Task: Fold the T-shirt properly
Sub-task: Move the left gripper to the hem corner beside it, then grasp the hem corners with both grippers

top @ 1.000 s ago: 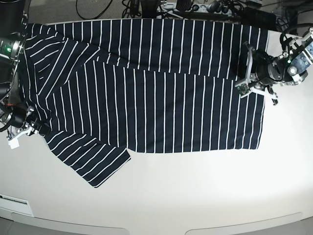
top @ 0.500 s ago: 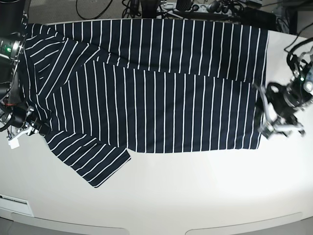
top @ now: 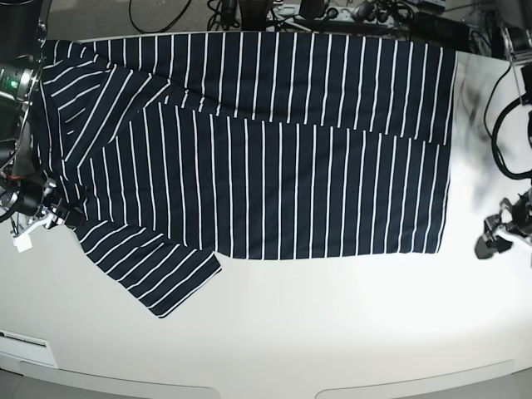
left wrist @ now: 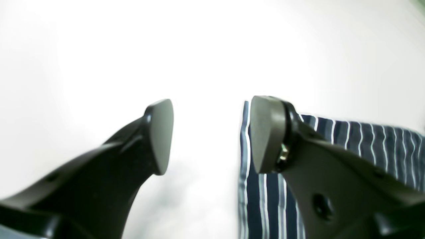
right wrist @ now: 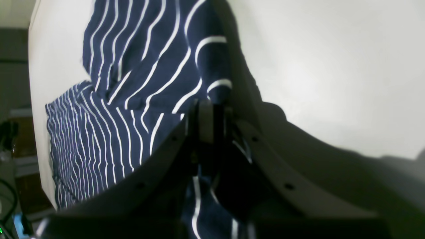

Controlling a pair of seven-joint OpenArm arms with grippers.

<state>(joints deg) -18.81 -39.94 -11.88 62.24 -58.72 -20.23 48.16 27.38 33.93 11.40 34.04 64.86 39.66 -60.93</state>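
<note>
White table (top: 332,332), striped T-shirt (top: 274,158) spread flat

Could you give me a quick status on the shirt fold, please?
Left gripper open, off the shirt. Right gripper shut on shirt edge. Shirt flat, one fold made. Nothing in the way.

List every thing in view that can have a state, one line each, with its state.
T-shirt: spread flat on the table, partly folded lengthwise, one sleeve sticking out at the near corner.
Left pincer: open, empty, over bare table just off the shirt's hem edge.
Right pincer: shut on the T-shirt, pinching fabric by the sleeve end.
Table: white, carrying the shirt.
</note>
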